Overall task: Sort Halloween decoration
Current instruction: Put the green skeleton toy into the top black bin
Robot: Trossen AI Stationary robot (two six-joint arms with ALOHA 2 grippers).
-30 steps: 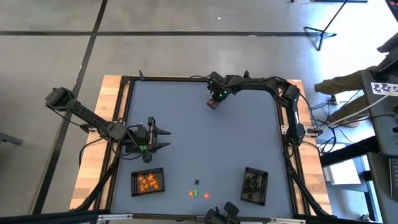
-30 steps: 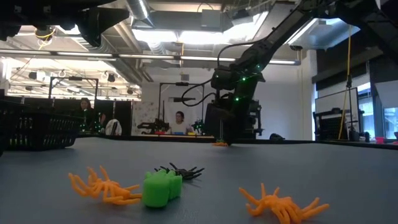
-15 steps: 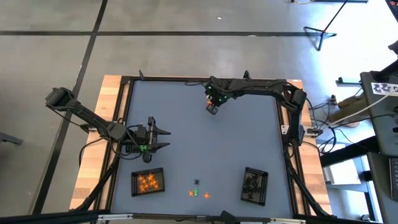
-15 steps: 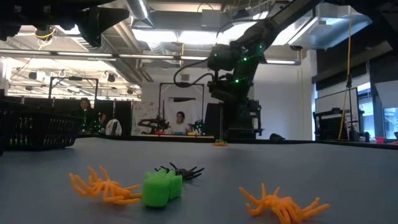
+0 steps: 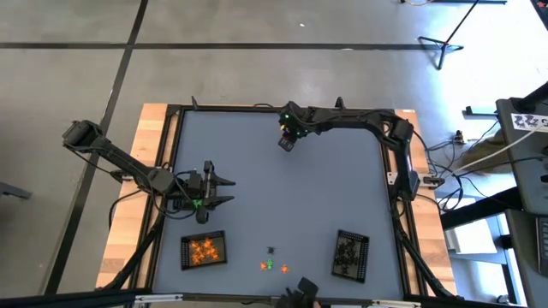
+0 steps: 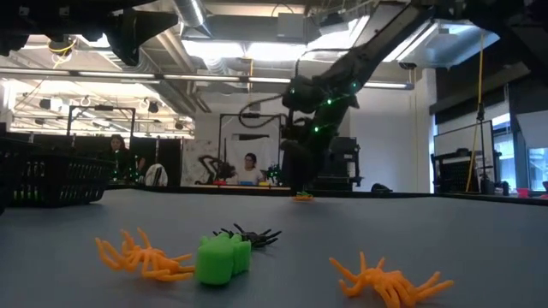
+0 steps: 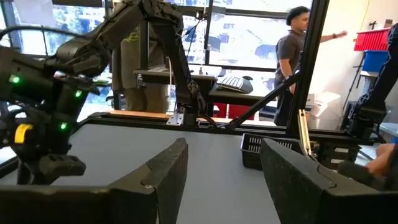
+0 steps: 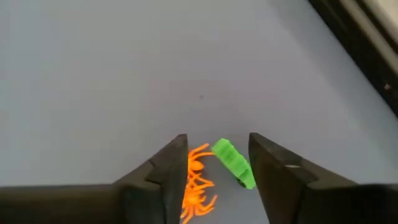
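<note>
Halloween decoration pieces sit in two spots on the worktop, and the group that counts right now is up at the far edge: two orange spiders and a green trinket, lying just beside each other on the bare grey surface. The right gripper hangs directly over them near the middle of that far edge, fingers parted and clasping nothing, and its wrist view shows all three pieces framed in the gap between the two fingers, the spiders nearest one finger, the green piece close to the other. The green piece lies with its long axis slanted across that gap, not square to it, so a straight pinch would, by my reading, catch it at an angle and could sweep in a spider too. The left gripper waits near the left edge, fingers spread wide and empty, well apart from this group, so the right arm is plainly the nearer one. Down at the near edge, a small cluster of loose trinkets lies between a tray holding orange pieces and a tray holding dark pieces, both well apart from the right gripper.
</note>
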